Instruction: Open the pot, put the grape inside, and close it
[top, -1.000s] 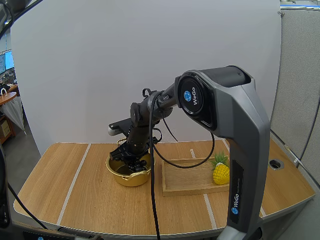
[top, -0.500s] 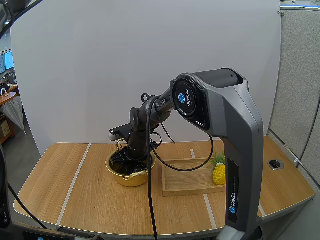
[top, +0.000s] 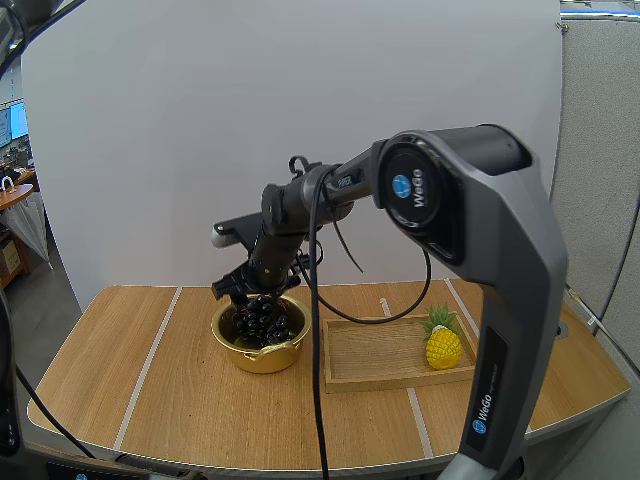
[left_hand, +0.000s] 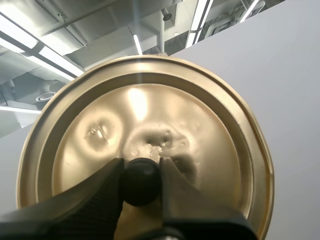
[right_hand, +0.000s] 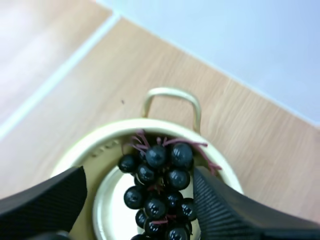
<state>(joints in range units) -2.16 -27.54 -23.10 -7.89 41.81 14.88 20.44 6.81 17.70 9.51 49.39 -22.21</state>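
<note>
Here, cut off: the near end of the grapes (right_hand: 157, 185) and the pot's (right_hand: 95, 142) near rim, behind the right fingers.
Hard to make out: whether the bunch lies flat on the pot floor; it seems to.
Right gripper (right_hand: 139, 175): fingers wide apart, holding nothing, above the pot.
Left gripper (left_hand: 142, 175): pinching the lid's (left_hand: 200, 125) black knob (left_hand: 141, 182).
Pot: on the table (top: 150, 380), just beside the tray (top: 380, 372).

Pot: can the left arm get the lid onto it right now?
Probably not yet: the right gripper hangs open over the pot, above the grapes, in the way of the lid in the left gripper.
</note>
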